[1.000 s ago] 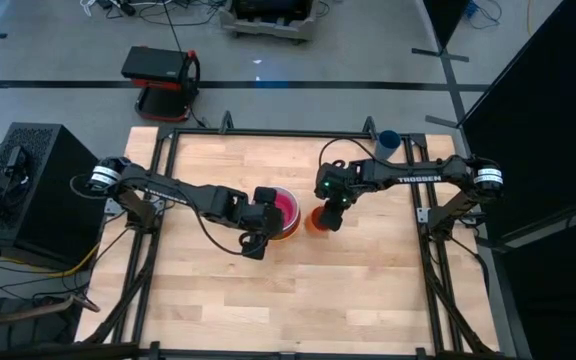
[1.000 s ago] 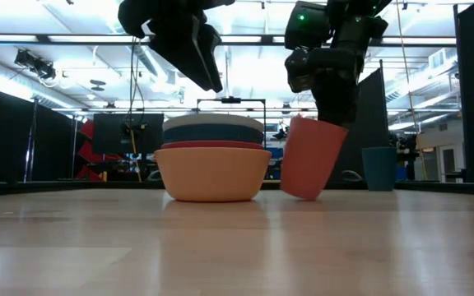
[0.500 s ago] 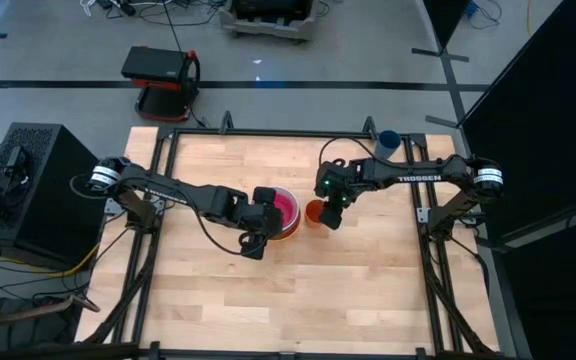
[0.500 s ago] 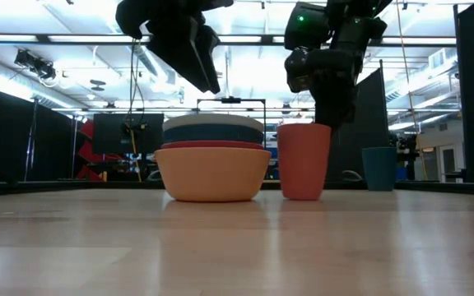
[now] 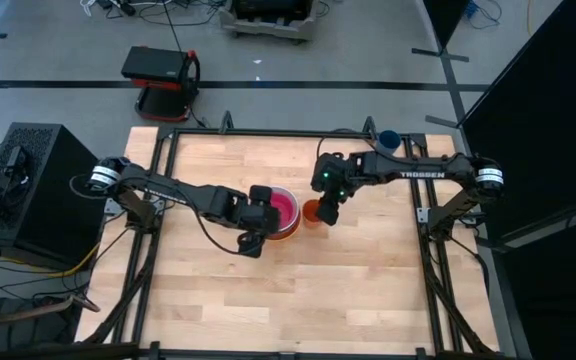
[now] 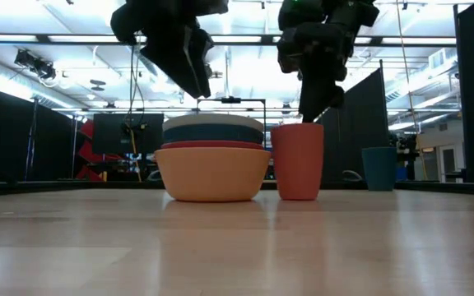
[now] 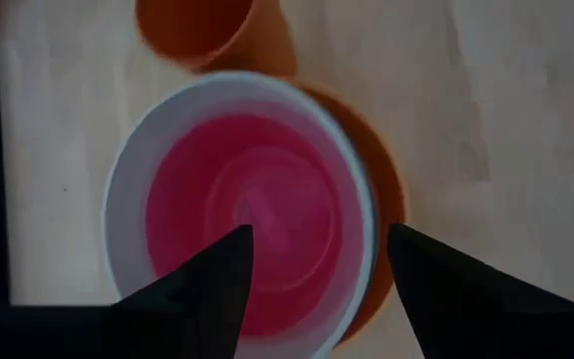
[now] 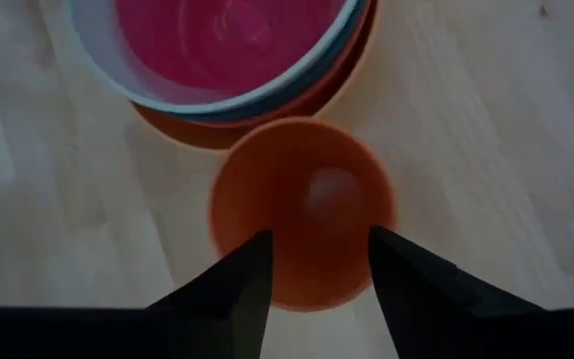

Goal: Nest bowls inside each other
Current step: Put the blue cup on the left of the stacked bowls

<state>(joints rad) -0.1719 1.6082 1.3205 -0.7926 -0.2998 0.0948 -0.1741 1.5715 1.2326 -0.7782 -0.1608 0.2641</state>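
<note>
Bowls (image 6: 212,160) stack visibly layered from low view; overhead shows magenta (image 5: 281,211).

Grey floor (image 5: 58,60) with dark tape lines around the wooden table (image 5: 298,290); black cabinet (image 5: 43,190) at one side, red and black box (image 5: 160,75) behind, black curtain (image 5: 558,110) on the other side. In low view, bright ceiling lights (image 6: 245,74), dark partitions (image 6: 6,140)

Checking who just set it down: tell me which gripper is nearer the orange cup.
Right. The right gripper hangs just above the orange cup, fingers open around its rim. The left gripper hovers over the stacked bowls.
</note>
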